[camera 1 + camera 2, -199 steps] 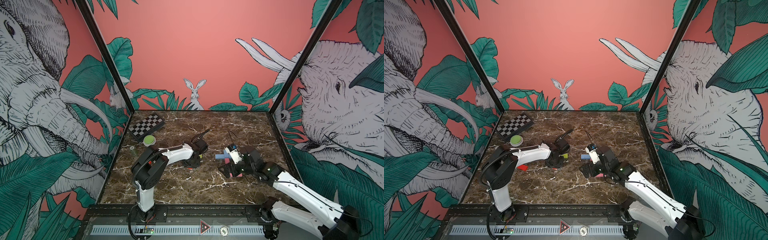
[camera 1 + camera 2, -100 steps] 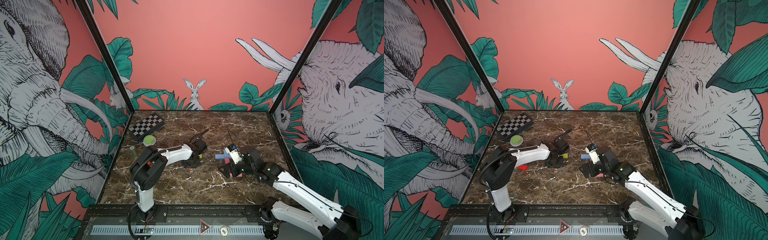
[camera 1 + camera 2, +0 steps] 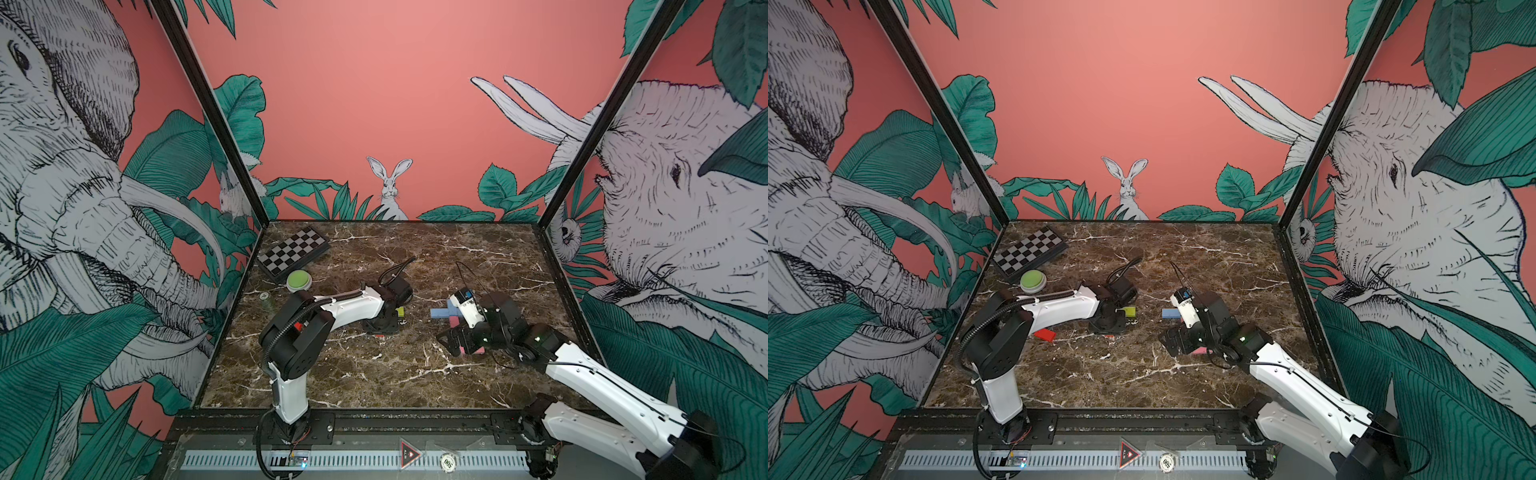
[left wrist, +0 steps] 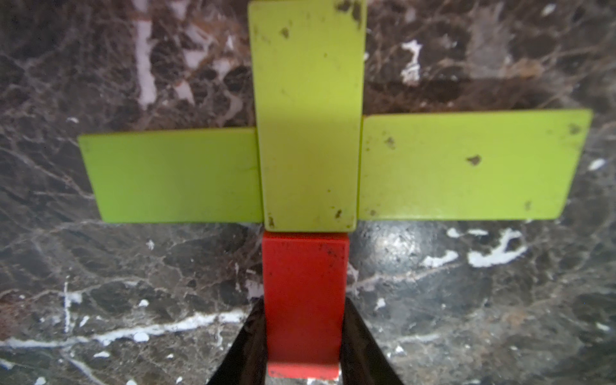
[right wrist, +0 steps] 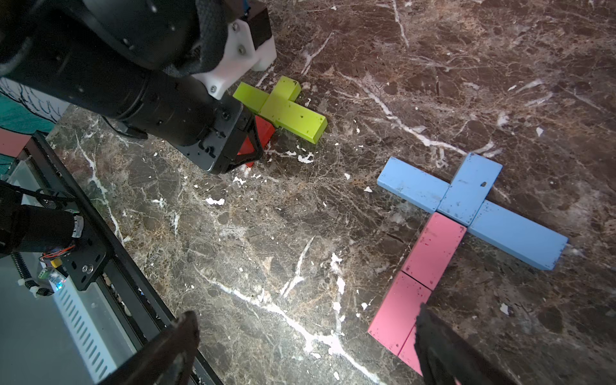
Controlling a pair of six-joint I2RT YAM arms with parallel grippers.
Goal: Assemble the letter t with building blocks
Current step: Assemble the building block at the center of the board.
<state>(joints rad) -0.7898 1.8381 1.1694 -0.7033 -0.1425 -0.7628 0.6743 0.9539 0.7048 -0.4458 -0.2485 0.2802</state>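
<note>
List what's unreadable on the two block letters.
- Top views: left arm hides the lime green blocks except one end.
- Top views: right arm covers most pink blocks.
- Right wrist: a finger of the right gripper covers the last pink block's end.
- Right wrist: left gripper half-hides the red block.

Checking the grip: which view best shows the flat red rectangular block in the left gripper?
Left wrist view: the red block sits centred, clamped between the left gripper's fingers. The right wrist view shows only about half of it, at that gripper's fingers; both top views, almost nothing.
</note>
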